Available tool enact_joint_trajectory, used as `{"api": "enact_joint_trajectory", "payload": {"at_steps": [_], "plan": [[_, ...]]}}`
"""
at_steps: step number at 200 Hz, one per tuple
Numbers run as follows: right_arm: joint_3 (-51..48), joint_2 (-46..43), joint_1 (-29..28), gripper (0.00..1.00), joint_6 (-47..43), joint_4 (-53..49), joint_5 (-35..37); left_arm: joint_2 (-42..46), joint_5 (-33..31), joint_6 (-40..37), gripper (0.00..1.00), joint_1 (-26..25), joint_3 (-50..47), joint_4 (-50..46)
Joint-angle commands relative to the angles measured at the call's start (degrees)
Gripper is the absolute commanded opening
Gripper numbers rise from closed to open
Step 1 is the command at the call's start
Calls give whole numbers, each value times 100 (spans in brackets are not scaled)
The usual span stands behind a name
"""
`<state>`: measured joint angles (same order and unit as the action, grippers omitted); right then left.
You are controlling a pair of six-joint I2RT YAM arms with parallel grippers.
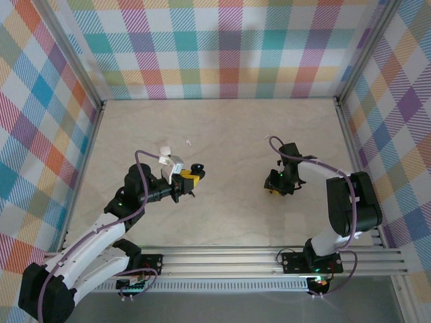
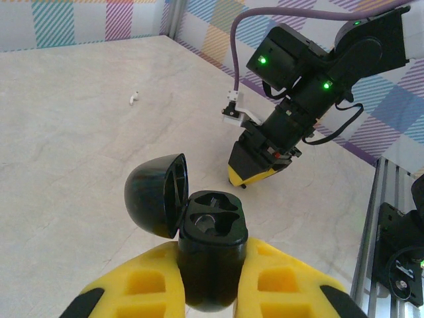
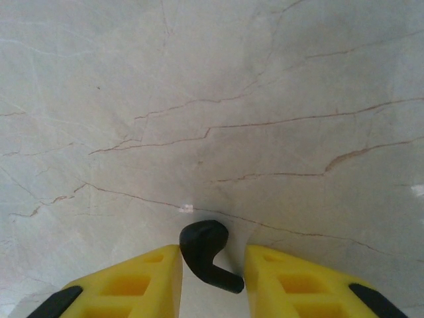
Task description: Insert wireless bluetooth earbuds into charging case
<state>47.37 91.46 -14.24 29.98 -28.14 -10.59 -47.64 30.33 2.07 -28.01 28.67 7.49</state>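
The left claw (image 2: 212, 250) hangs over the worktop (image 1: 236, 134), left of its middle and nearer the near edge than the far one. It is clamped on a black charging case (image 2: 212, 222), 1 yellow finger (image 2: 136, 285) pressing on each side. The case's lid (image 2: 156, 195) is swung open to the left, and 2 sockets show in the top of the case.

To the right of the middle, about as far from the near edge, the right claw (image 3: 213, 253) points down close to the worktop. Its fingers are part open around 1 black earbud (image 3: 202, 242), the head against the left finger and the stem tip against the right.

Farther back, toward the far edge and left of the middle, 1 white earbud (image 1: 189, 142) lies on the worktop, well apart from both claws.
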Motion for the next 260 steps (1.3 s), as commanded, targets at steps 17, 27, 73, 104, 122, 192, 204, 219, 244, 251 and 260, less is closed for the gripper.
{"api": "enact_joint_trajectory", "payload": {"at_steps": [17,27,73,104,122,192,204,219,244,251,260], "plan": [[71,146,-34,30,60,93,-294,22,-36,-82,0,-41,89,1],[79,109,-67,30,102,97,-327,9,-27,-75,0,-38,87,12],[188,-21,-286,34,250,-5,-369,18,-9,-68,0,-34,97,-5],[289,-50,-372,35,341,-76,-417,53,-18,-61,0,-38,95,-27],[335,-70,-382,36,326,-161,-351,77,-31,-60,0,-38,88,-40],[208,-511,-386,35,518,-366,102,132,-27,-59,0,-40,85,-72],[144,-552,-383,34,577,-275,85,132,-17,-58,0,-38,87,-80],[114,-519,-386,34,597,-208,75,145,-18,-69,0,-38,95,-89],[149,-372,-379,30,566,-219,21,175,-35,-101,0,-38,95,-154],[137,-350,-383,30,574,-187,-27,184,-42,-114,0,-38,98,-175],[112,-347,-386,29,600,-149,-71,194,-49,-123,0,-38,87,-184]]}}
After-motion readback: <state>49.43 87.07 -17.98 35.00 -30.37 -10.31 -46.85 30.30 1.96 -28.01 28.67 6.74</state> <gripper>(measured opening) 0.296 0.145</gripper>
